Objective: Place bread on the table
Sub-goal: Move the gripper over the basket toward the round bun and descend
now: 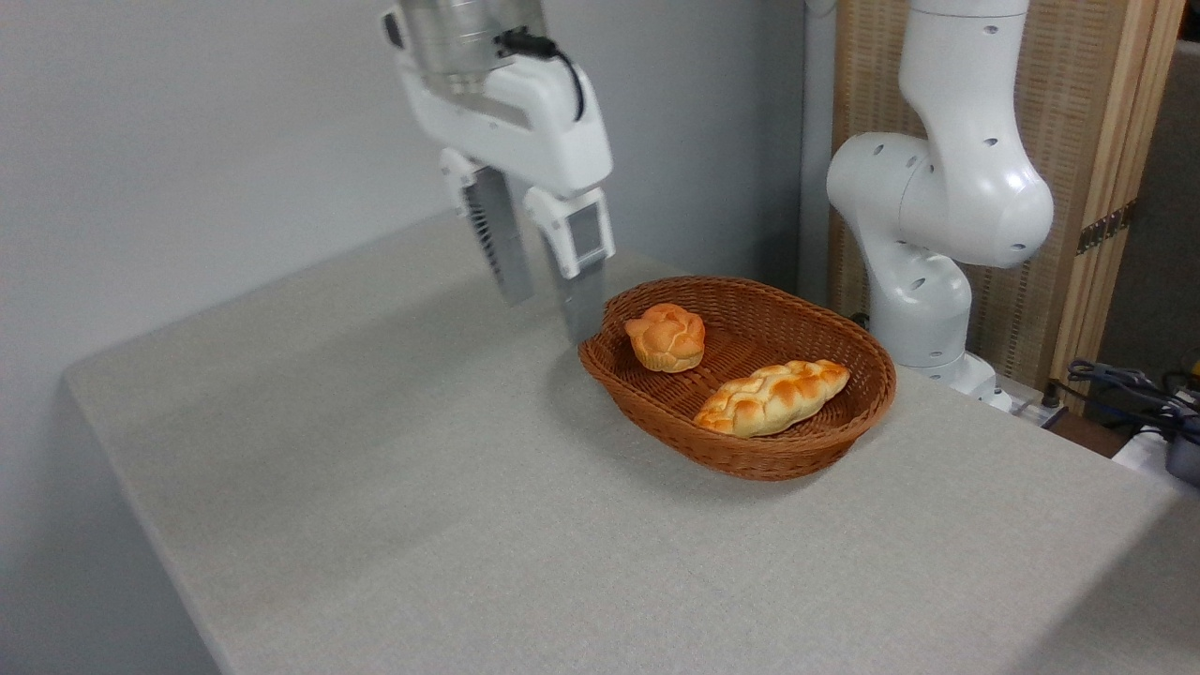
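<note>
My gripper (pixel 548 314) hangs empty, fingers parted. The bread (pixel 667 337) sits in the basket (pixel 750 459) just right of it; I should centre over the bun before descending, clearing the rim.

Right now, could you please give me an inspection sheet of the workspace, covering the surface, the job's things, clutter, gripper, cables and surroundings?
Surface: the table, light grey speckled cover, mostly bare.
Job's things: the bread, a small round bun, sits in the brown wicker basket, near its left end; not yet on the table.
Clutter: a braided loaf lies in the same basket, to the right of the bun.
Gripper: the gripper is open and empty, fingers pointing down, just left of the basket.
Cables: a black cable on the gripper's body; a bundle of wires at the far right edge.
Surroundings: grey wall, the arm's base, a wooden panel behind it.
</note>
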`<state>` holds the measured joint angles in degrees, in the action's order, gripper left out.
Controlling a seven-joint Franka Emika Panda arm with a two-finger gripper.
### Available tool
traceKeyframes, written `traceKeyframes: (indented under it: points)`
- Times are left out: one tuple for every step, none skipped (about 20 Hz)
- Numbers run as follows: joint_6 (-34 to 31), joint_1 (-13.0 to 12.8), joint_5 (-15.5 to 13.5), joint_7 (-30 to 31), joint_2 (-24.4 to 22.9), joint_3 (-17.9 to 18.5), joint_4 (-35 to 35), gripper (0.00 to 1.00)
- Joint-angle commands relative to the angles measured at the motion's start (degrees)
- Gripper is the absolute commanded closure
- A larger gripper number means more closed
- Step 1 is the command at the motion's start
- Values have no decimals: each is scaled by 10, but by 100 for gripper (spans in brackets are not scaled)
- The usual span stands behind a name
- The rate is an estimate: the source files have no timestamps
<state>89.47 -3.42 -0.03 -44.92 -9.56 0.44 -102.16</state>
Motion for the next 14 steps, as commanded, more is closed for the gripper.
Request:
traceKeyframes:
  points:
    - [19,-117,-2,-5,-139,67,-160,0]
    - [16,-151,-2,-2,-150,83,-177,0]
    - [12,-178,-3,-2,-158,90,-189,0]
    - [12,-197,-3,-2,-167,92,-202,0]
    - [14,-213,-3,-3,-172,92,-218,0]
    - [14,-233,-3,-5,-175,92,-234,0]
    - [17,-252,-3,-5,-179,92,-249,0]
    - [20,-271,-3,-5,-180,92,-266,0]
    - [22,-292,-3,-5,-180,92,-282,0]
    - [28,-307,-3,-5,-180,93,-300,0]
    - [41,-316,-3,-5,-180,92,-320,0]
    - [60,-321,-3,-5,-180,92,-334,0]
    - [77,-321,-3,-5,-180,92,-344,0]
    - [88,-322,-3,-6,-179,92,-349,0]
